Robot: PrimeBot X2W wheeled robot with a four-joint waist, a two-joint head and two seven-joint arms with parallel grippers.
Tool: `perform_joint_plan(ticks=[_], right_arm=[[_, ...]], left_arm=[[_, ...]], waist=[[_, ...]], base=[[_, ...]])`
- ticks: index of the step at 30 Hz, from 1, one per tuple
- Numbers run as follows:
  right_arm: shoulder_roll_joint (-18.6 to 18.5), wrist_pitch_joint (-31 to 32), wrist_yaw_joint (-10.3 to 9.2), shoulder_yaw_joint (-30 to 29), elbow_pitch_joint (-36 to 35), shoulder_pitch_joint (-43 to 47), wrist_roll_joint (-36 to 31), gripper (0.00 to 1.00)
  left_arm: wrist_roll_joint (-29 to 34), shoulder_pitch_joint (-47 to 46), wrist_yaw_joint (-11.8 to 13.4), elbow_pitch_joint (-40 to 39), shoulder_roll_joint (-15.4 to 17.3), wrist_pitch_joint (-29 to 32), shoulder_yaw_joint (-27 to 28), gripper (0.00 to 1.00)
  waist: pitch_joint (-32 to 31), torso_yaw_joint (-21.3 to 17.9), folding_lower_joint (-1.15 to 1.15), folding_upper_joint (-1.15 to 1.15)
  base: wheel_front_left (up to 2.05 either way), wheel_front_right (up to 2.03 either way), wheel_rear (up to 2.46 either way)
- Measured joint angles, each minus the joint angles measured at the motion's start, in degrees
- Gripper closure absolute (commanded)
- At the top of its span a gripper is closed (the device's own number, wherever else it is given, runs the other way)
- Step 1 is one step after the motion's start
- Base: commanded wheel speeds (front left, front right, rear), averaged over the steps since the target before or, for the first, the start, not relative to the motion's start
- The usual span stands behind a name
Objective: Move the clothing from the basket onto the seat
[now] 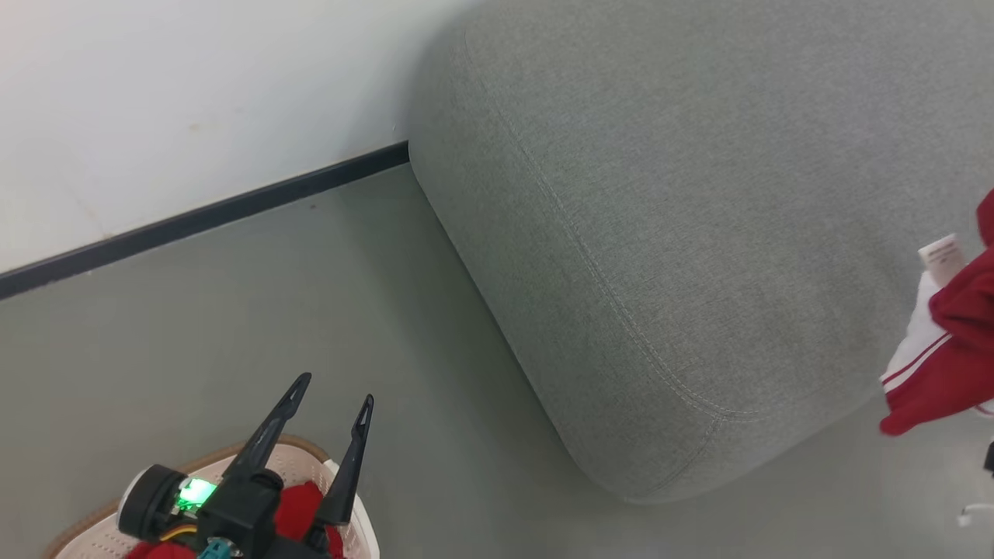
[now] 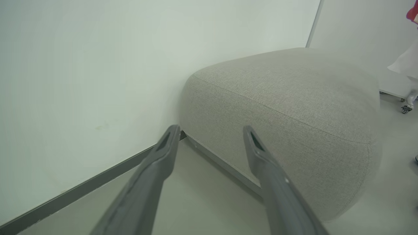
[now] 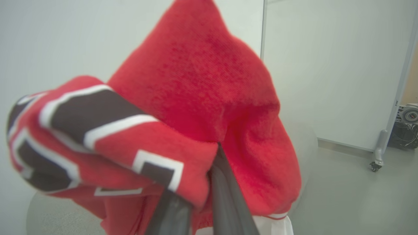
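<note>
- Red garment [image 3: 202, 81] bunches right before our right wrist camera. The right gripper [image 3: 200, 195] has its 2 fingers pressed together on a fold, and the lettering [image 3: 94, 114] lies to the left.
- From the head we see it hanging at the far right, above the seat [image 1: 699, 217] and close to its near edge. Bare grey top stretches left and farther in.
- We judge the drop needs a short carry inward, so the cloth clears the rounded edge and the floor [image 1: 233, 310].
- Our left gripper [image 1: 335, 388] hangs spread and empty over the basket [image 1: 307, 444], where more red cloth [image 1: 299, 505] lies. The right arm is nearer the seat.
</note>
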Motion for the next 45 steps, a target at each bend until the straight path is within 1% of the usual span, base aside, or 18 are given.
perform_joint_plan(ticks=[1, 3, 7, 10, 14, 17, 26, 30, 35, 37, 45], right_arm=[[-0.45, 0.00, 0.35, -0.54, 0.59, -0.93, 0.15, 1.00], [-1.12, 0.00, 0.36, -1.89, 1.79, -2.52, 0.88, 1.00], [-1.37, 0.00, 0.53, -3.46, 3.74, -4.94, 1.92, 1.00], [-2.03, 0.00, 1.42, -4.00, 6.12, -7.83, 2.82, 1.00], [-3.89, -0.01, 2.90, -4.38, 9.43, -13.12, 3.89, 1.00], [-5.10, -0.14, 3.97, -4.38, 12.92, -17.88, 4.75, 1.00], [-9.23, -0.15, 5.46, -3.30, 23.99, -31.52, 4.94, 1.00], [-11.21, -0.16, 5.45, -4.04, 30.37, -35.89, 4.92, 1.00], [-13.00, -0.16, 5.38, -4.46, 37.57, -38.73, 4.91, 1.00], [-13.22, -0.16, 5.37, -5.19, 40.60, -39.85, 5.28, 1.00], [-13.15, -0.09, 5.31, -5.28, 49.34, -44.00, 6.81, 1.00]], left_arm=[[0.01, 0.01, -0.05, -0.25, 0.29, 0.00, 0.08, 0.00], [0.05, 0.04, -0.43, -0.64, 0.87, 0.00, 0.30, 0.00], [0.69, 0.07, -0.48, -1.24, 1.91, 0.00, 0.45, 0.00], [1.60, 0.08, -0.51, -2.10, 3.00, 0.00, 0.74, 0.00], [1.63, 0.08, -0.92, -2.87, 4.61, -0.01, 1.86, 0.00], [1.63, 0.09, -0.93, -3.27, 5.59, -0.01, 2.56, 0.00], [1.63, 0.02, -1.00, -4.32, 6.97, -0.01, 3.23, 0.00], [1.63, -0.02, -1.01, -4.50, 7.67, -0.01, 3.50, 0.00], [1.62, -0.02, -1.02, -5.01, 8.12, -0.01, 3.86, 0.00], [1.62, -0.02, -1.41, -5.17, 8.25, -0.01, 4.00, 0.00], [1.54, 0.01, -1.42, -5.86, 9.46, -0.01, 5.06, 0.00]], waist=[[0.37, 0.07, 0.00, 0.00], [1.12, 0.23, 0.00, 0.00], [2.65, 0.65, 0.00, 0.00], [3.85, 1.02, 0.00, 0.00], [5.58, 1.51, 0.00, -0.01], [6.93, 1.86, 0.00, -0.01], [10.22, 3.31, 0.00, 0.00], [11.26, 4.21, 0.00, 0.00], [12.51, 5.23, 0.00, 0.00], [13.02, 5.57, 0.00, 0.00], [14.79, 6.36, 0.00, 0.00]], base=[[0.00, 0.00, 0.00], [0.00, 0.00, 0.00], [0.00, 0.00, 0.00], [0.00, 0.00, 0.00], [0.00, 0.00, 0.00], [0.00, 0.00, 0.00], [0.00, 0.00, 0.00], [0.00, 0.00, 0.00], [0.00, 0.00, 0.00], [0.00, 0.00, 0.00], [0.00, 0.00, 0.00]])
